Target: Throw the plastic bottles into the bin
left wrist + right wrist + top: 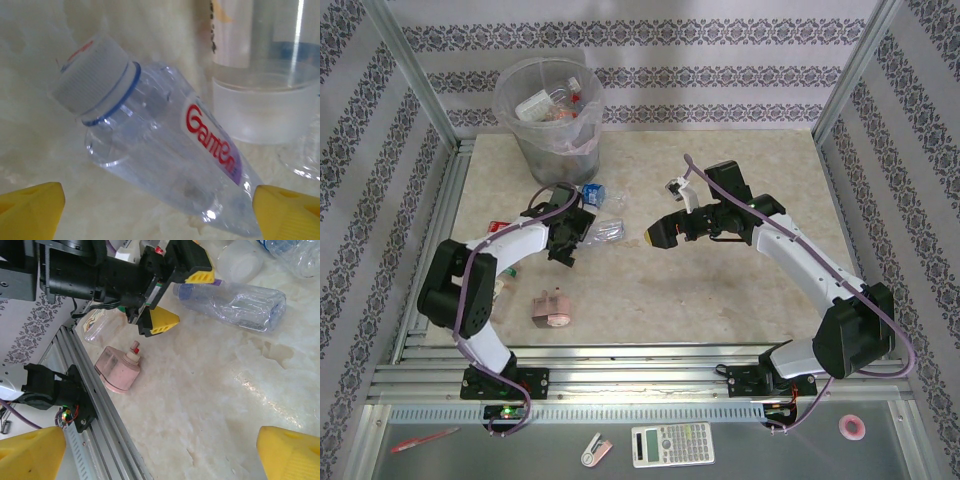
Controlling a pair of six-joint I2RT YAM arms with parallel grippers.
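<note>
Bottle (165, 150) on its side, left claw (159, 212) wide around it; right claw (160, 455) wide, hovering

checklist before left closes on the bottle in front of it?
1. Left gripper open: ok, jaws wide.
2. Bottle between its fingertips: ok, lying slantwise.
3. Fingers low enough to catch it: cannot tell.
4. Right gripper out of the way: ok, open, empty, apart from the bottle.
5. Bin ready: ok, upright, mouth open.
6. Pink object clear of the grasp: ok, lies well apart.
</note>
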